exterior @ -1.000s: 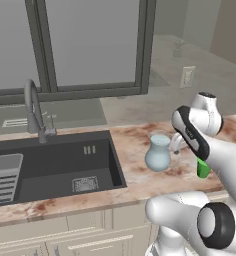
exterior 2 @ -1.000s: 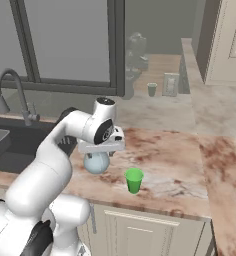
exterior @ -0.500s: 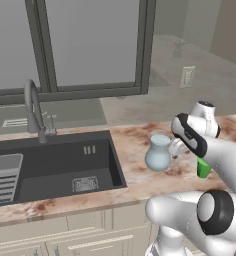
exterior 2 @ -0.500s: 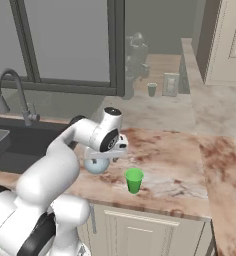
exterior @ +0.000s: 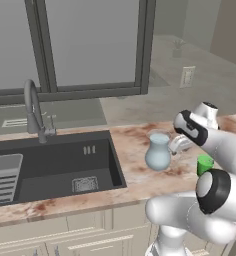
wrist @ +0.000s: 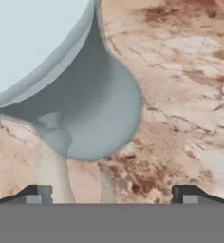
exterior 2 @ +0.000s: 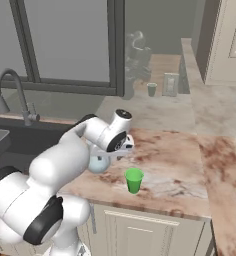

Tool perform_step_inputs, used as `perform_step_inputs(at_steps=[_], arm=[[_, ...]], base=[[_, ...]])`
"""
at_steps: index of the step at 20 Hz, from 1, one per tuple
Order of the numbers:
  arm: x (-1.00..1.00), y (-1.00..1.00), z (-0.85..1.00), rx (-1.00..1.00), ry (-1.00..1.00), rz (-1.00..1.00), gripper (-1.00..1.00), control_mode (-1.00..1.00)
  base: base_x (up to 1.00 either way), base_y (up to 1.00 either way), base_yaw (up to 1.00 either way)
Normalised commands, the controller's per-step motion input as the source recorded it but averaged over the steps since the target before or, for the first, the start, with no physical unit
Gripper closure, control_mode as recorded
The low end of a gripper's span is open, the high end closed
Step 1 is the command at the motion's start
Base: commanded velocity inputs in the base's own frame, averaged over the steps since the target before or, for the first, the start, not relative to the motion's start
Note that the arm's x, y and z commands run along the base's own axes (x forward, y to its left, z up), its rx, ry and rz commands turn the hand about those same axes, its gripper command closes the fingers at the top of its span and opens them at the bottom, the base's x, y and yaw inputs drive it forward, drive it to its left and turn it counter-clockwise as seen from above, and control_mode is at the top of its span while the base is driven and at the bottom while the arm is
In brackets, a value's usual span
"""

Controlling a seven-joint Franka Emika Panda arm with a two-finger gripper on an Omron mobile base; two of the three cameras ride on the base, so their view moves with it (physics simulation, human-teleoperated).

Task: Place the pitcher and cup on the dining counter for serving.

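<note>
The pale blue-grey pitcher (exterior: 157,153) stands upright on the marbled sink counter, just right of the basin. My gripper (exterior: 178,145) hangs open right beside its right flank, at neck height. From the hand view I look down on the pitcher (wrist: 97,107): flared rim upper left, belly in the middle, a pale handle running down toward the left fingertip (wrist: 38,193); the gripper (wrist: 111,194) holds nothing. The small green cup (exterior: 205,164) stands right of the pitcher, near the front edge. In the right base view the arm partly hides the pitcher (exterior 2: 96,163); the cup (exterior 2: 134,180) stands free. The dining counter is out of view.
A dark sink (exterior: 50,165) with a rack inside and a tall faucet (exterior: 34,107) lies to the left. A window runs behind it. A wall outlet (exterior: 188,76) and a small pot (exterior 2: 151,89) sit farther back. Bare counter (exterior 2: 165,155) stretches right of the cup.
The hand has shifted a little to the right beside the pitcher and turned. Its jaws stayed open. Pitcher and cup have not moved.
</note>
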Motion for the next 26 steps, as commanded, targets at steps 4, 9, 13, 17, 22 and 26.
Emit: perform_step_inputs(at_steps=[4,9,13,17,22,26], arm=[[0.35,0.00,-0.16,0.01,0.00,0.00,-1.00,-1.00],[-0.01,0.14,-0.45,0.00,0.00,0.04,1.00,-1.00],[0.01,0.09,-0.20,0.00,0.00,0.03,1.00,-1.00],[0.00,0.01,-0.01,0.00,0.00,0.00,1.00,-1.00],[-0.14,0.11,0.00,0.00,0.00,0.02,1.00,-1.00],[-0.48,0.24,0.00,0.00,0.00,0.00,1.00,-1.00]], base=[[0.00,0.00,0.00],[0.00,0.00,0.00],[0.00,0.00,0.00],[0.00,0.00,0.00],[0.00,0.00,0.00],[0.00,0.00,0.00]])
